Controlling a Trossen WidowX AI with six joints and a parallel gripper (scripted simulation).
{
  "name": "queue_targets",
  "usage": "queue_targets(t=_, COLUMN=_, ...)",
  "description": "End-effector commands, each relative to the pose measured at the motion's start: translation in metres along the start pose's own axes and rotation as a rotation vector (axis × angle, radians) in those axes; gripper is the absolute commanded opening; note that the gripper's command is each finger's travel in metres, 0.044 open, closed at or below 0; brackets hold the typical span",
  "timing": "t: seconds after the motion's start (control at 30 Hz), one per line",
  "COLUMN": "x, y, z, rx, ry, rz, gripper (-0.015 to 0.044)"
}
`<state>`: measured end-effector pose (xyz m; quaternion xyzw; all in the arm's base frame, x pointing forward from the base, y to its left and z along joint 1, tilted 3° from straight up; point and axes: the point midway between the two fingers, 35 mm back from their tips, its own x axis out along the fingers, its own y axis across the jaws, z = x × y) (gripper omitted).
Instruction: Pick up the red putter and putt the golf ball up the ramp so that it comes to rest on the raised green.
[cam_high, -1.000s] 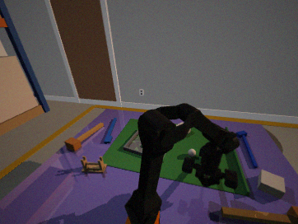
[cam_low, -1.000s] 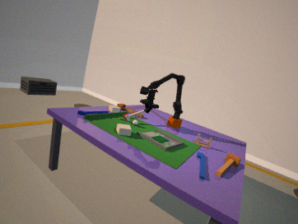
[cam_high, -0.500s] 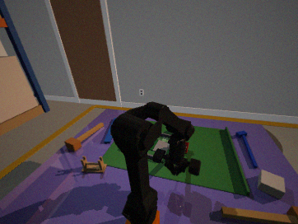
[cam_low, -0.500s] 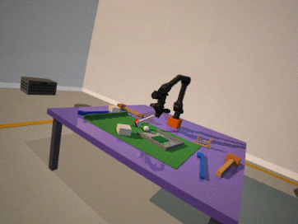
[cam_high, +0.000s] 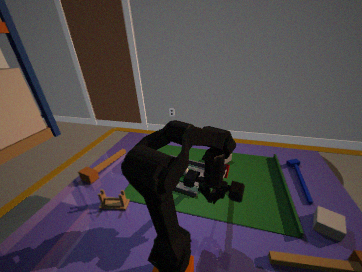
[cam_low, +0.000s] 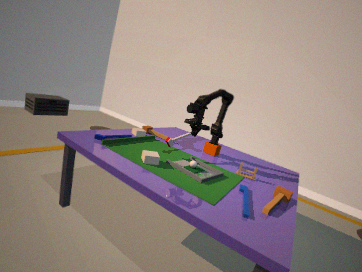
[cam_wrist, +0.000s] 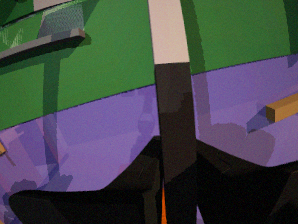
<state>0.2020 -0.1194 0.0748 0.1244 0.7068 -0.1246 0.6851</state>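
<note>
My gripper is shut on the dark grip of the red putter. Its pale shaft slants down to the red head, low over the green mat in the exterior view. The head is outside the wrist view. The white golf ball shows within the outline of the grey-railed ramp and raised green, toward its back side, away from the head. Whether it is moving cannot be told. The arm hides the ball in the top view.
A pale block stands on the mat beside the ramp; another stands at the right. A green wall edges the mat. A blue club, a wooden stand and an orange mallet lie around.
</note>
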Motion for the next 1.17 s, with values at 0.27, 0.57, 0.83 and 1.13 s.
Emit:
queue_targets(t=0.27, x=-0.0018, y=0.0000, z=-0.0002, rx=0.000, ry=0.000, rz=0.000, gripper=0.0000)
queue_targets(t=0.57, x=-0.0018, y=0.0000, z=-0.0002, rx=0.000, ry=0.000, rz=0.000, gripper=0.0000)
queue_targets(t=0.83, x=-0.0018, y=0.0000, z=-0.0002, rx=0.000, ry=0.000, rz=0.000, gripper=0.0000)
queue_targets(t=1.13, x=-0.0018, y=0.0000, z=-0.0002, rx=0.000, ry=0.000, rz=0.000, gripper=0.0000)
